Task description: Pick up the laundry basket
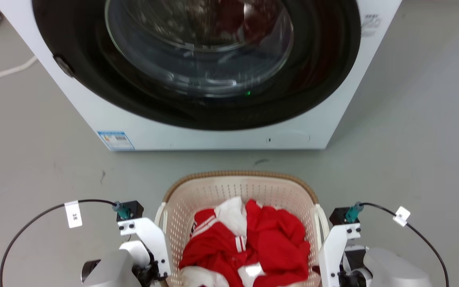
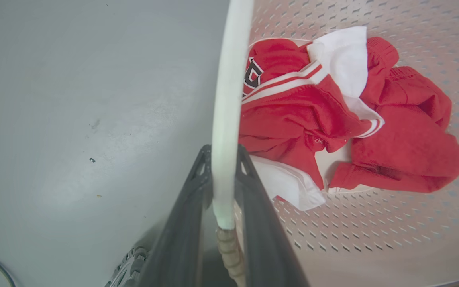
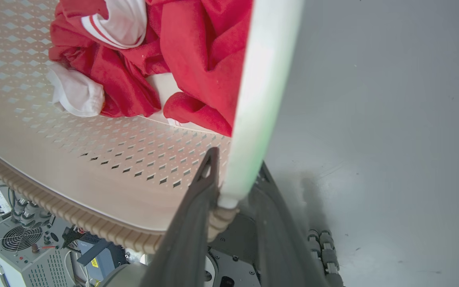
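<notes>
The laundry basket (image 1: 237, 176), cream perforated plastic with a brown woven-look rim, stands between my two arms on the grey floor side of the washing machine. Red and white clothes (image 1: 253, 243) lie in it. In the left wrist view my left gripper (image 2: 222, 156) has a dark finger on each side of the white side handle (image 2: 226, 99) and is shut on it. In the right wrist view my right gripper (image 3: 237, 164) is shut the same way on the other white handle (image 3: 261, 99). I cannot tell whether the basket is off the floor.
A white front-loading washing machine (image 1: 213, 137) with its round glass door (image 1: 197, 44) shut stands just beyond the basket. A white cable (image 1: 6, 71) lies on the floor at the far left. A grey equipment box (image 3: 18, 247) shows under the basket rim.
</notes>
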You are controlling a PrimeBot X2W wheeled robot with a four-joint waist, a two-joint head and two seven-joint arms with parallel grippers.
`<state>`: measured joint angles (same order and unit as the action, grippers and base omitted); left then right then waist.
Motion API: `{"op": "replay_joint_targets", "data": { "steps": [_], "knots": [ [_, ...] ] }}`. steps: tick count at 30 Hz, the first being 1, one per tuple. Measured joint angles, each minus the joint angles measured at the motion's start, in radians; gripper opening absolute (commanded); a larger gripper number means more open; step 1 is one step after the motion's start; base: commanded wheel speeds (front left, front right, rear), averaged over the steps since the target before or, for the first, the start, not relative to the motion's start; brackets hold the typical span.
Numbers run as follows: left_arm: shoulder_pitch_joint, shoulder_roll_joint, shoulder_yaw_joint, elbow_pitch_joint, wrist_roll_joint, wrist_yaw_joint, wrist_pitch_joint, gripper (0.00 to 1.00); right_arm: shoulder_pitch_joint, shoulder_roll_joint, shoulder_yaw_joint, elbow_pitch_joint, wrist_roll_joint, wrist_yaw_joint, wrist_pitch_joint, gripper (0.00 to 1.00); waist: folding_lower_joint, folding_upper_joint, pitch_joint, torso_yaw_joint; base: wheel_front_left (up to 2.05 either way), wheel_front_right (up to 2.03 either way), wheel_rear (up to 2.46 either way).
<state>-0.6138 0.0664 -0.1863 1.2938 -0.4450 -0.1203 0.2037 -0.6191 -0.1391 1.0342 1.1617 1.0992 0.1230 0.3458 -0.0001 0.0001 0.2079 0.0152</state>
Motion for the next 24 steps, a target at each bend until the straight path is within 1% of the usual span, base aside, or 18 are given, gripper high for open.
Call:
{"op": "replay_joint_targets", "data": {
  "steps": [9,12,24],
  "knots": [
    [0.069,0.005,-0.005,0.0,-0.023,-0.002,0.114,0.0,0.055,0.0,0.027,0.004,0.048,0.0,0.074,0.0,0.0,0.0,-0.15,0.004,0.0,0.0,0.0],
    [0.079,0.008,-0.008,0.0,-0.026,-0.002,0.13,0.0,0.063,0.001,0.031,0.005,0.062,0.0,0.096,0.0,-0.0001,0.0,-0.191,0.004,0.0,0.0,0.0],
    [0.106,0.007,-0.018,0.0,-0.043,-0.001,0.179,0.0,0.084,0.013,0.043,0.038,0.105,0.0,0.187,0.0,0.0,0.0,-0.273,0.001,0.0,0.0,0.0]
  ]
}}
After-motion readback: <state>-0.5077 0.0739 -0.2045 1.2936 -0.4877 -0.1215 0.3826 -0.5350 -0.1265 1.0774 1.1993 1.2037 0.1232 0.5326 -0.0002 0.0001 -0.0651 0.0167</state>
